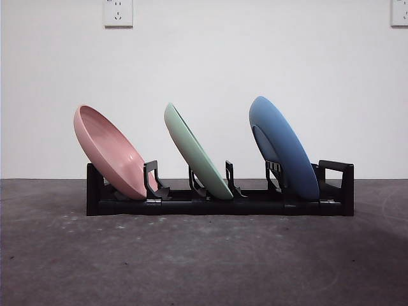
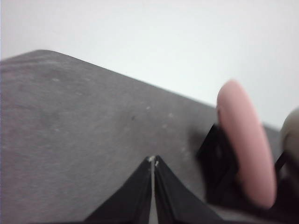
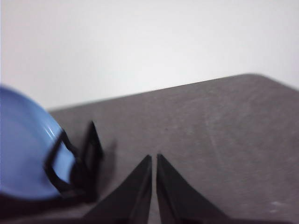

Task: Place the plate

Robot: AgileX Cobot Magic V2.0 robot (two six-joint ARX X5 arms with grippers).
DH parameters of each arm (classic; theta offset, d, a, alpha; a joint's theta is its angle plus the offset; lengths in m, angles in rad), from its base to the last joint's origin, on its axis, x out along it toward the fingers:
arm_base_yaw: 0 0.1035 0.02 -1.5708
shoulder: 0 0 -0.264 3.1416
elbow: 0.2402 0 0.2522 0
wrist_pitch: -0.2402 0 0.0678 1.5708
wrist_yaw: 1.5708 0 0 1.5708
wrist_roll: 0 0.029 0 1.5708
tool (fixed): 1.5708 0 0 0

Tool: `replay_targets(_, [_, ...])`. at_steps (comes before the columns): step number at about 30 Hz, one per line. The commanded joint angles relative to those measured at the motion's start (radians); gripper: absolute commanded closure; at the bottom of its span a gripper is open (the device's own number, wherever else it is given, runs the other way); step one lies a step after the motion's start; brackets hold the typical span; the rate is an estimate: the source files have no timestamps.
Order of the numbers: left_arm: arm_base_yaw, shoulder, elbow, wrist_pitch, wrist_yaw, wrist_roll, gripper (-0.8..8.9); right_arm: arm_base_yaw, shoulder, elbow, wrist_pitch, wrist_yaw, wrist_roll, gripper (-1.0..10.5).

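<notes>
Both wrist views are blurred. In the left one the pink plate (image 2: 245, 144) is a soft smear, and a grey-green shape (image 2: 292, 133) is cut off by the picture's edge. In the right one the blue plate (image 3: 25, 144) is cropped. The front view shows each plate's lower rim.

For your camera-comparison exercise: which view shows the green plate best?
The front view: the green plate stands whole, leaning in the black rack's middle slot. The left wrist view catches only a blurred sliver at its edge; the right wrist view shows none.

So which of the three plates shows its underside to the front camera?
The blue plate; its foot ring shows, while the pink shows its bowl.
</notes>
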State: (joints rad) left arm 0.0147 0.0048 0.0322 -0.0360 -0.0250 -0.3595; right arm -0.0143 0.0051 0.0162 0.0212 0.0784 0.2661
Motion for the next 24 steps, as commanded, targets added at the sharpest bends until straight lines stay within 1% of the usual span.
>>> replay_targets(1, [0.000, -0.002, -0.018, 0.062, 0.003, -0.089, 8.06, -0.001, -0.002, -0.002, 0.036, -0.005, 0.176, 9.3])
replay_targets(4, [0.000, -0.002, -0.010, 0.126, 0.003, -0.141, 8.06, -0.001, -0.002, 0.008, 0.034, -0.044, 0.203, 9.3])
replay_targets(7, [0.000, -0.001, 0.020, 0.160, 0.004, -0.251, 8.06, -0.001, 0.000, 0.042, 0.015, -0.089, 0.225, 9.3])
replay_targets(8, [0.000, 0.002, 0.034, 0.147, 0.013, -0.267, 8.05, -0.001, 0.000, 0.061, -0.006, -0.104, 0.228, 9.3])
replay_targets(11, [0.000, 0.018, 0.096, 0.048, 0.076, -0.261, 8.03, -0.001, 0.016, 0.138, -0.102, -0.112, 0.224, 9.3])
replay_targets(14, [0.000, 0.051, 0.191, -0.076, 0.148, -0.229, 8.03, -0.001, 0.066, 0.239, -0.202, -0.150, 0.183, 9.3])
replay_targets(18, [0.000, 0.121, 0.347, -0.239, 0.201, -0.132, 8.03, -0.001, 0.177, 0.390, -0.324, -0.225, 0.114, 9.3])
replay_targets(21, [0.000, 0.193, 0.473, -0.375, 0.236, -0.048, 8.03, -0.001, 0.279, 0.500, -0.422, -0.287, 0.078, 9.3])
replay_targets(24, [0.000, 0.274, 0.595, -0.518, 0.279, 0.010, 8.03, -0.001, 0.385, 0.608, -0.522, -0.359, 0.054, 9.3])
